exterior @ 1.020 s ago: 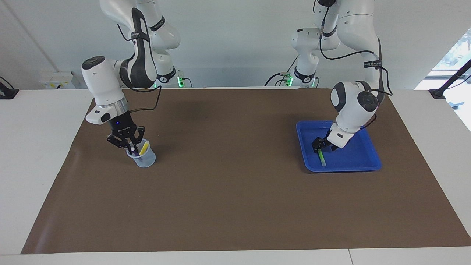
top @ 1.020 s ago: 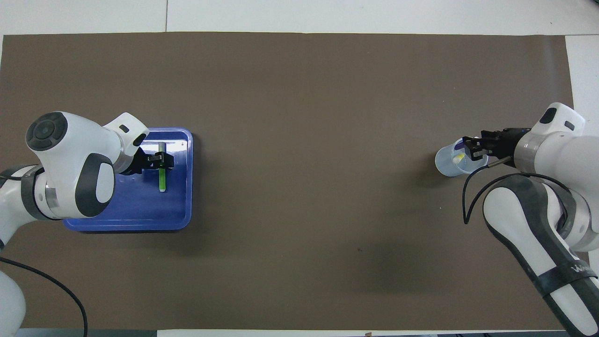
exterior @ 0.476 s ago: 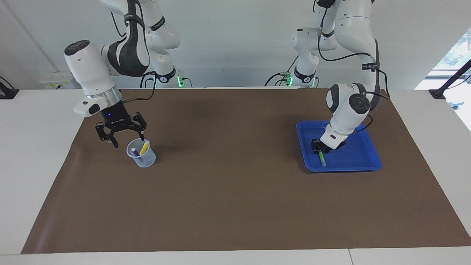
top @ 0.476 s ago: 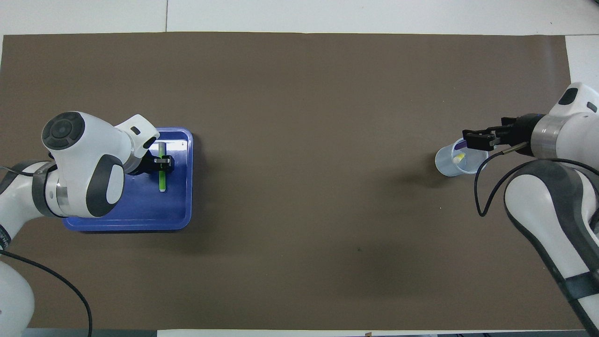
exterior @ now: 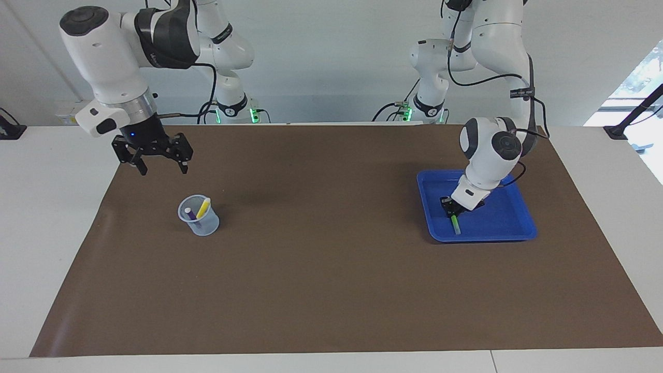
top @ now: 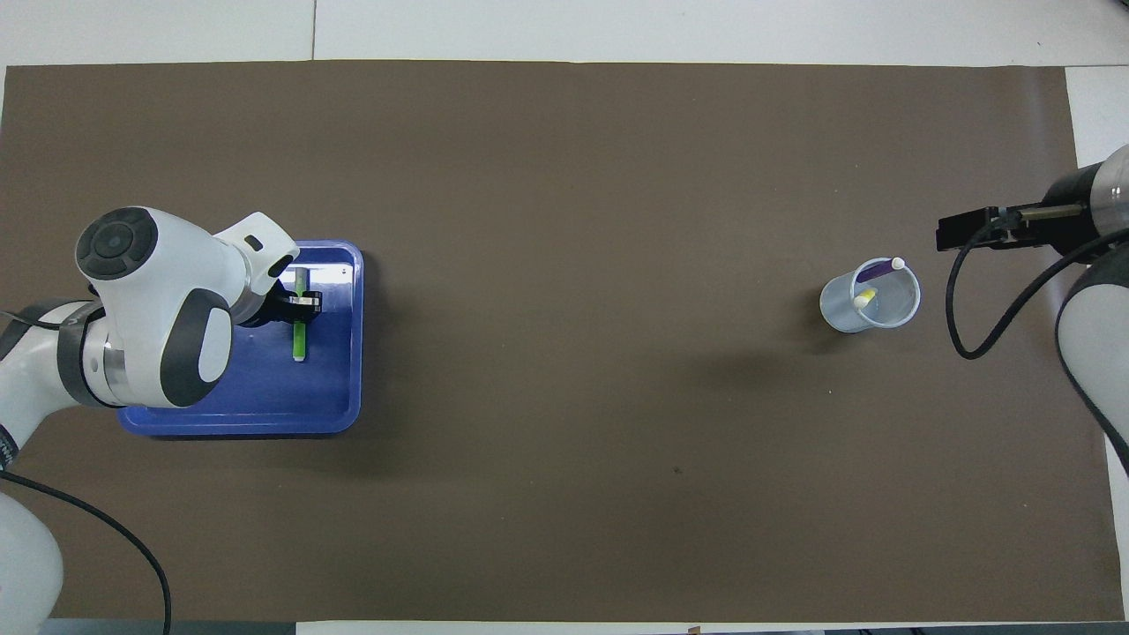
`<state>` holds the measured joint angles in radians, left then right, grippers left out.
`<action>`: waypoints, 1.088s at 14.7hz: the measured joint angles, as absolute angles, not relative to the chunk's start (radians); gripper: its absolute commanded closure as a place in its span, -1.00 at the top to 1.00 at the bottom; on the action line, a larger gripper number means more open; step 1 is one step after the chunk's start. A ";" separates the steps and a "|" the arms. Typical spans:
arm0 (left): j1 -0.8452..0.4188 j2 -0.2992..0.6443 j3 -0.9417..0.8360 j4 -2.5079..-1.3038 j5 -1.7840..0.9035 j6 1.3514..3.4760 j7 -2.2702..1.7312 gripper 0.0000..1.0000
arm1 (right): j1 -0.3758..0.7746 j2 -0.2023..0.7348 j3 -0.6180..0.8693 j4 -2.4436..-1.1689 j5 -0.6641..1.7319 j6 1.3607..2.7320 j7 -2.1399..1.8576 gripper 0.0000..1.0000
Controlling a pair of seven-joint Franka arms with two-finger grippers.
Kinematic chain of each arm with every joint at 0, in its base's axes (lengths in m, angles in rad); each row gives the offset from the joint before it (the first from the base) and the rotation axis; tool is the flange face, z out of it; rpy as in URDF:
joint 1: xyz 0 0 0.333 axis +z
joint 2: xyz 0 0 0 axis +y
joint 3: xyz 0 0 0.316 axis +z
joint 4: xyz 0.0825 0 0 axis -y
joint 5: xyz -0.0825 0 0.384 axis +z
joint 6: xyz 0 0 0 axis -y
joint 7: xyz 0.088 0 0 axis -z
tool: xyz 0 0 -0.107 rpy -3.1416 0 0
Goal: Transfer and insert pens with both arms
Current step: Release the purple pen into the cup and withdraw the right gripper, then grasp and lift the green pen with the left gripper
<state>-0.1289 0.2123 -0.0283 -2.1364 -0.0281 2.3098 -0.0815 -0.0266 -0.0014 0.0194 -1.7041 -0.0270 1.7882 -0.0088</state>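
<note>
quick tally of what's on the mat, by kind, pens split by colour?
Yellow pen: 1, in the cup
Purple pen: 1, in the cup
Green pen: 1, in the tray, left pincer shut on it
Clear cup: 1
Blue tray: 1
Total: 5

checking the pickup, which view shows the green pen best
Overhead view: the green pen lies along the blue tray, most of its length clear of the left claw. Facing view shows only a short end.
</note>
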 measured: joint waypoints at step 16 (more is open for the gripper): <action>-0.110 0.130 -0.022 -1.897 -0.117 1.838 -0.151 -1.00 | -0.020 -0.005 0.041 -1.512 -0.033 1.451 0.029 1.00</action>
<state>-0.1105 0.1298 -0.0217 -1.8968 -0.1173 1.8379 -0.1512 -0.0198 -0.0047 0.0407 -1.5122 -0.0329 1.4508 0.0294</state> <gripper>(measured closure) 0.828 0.000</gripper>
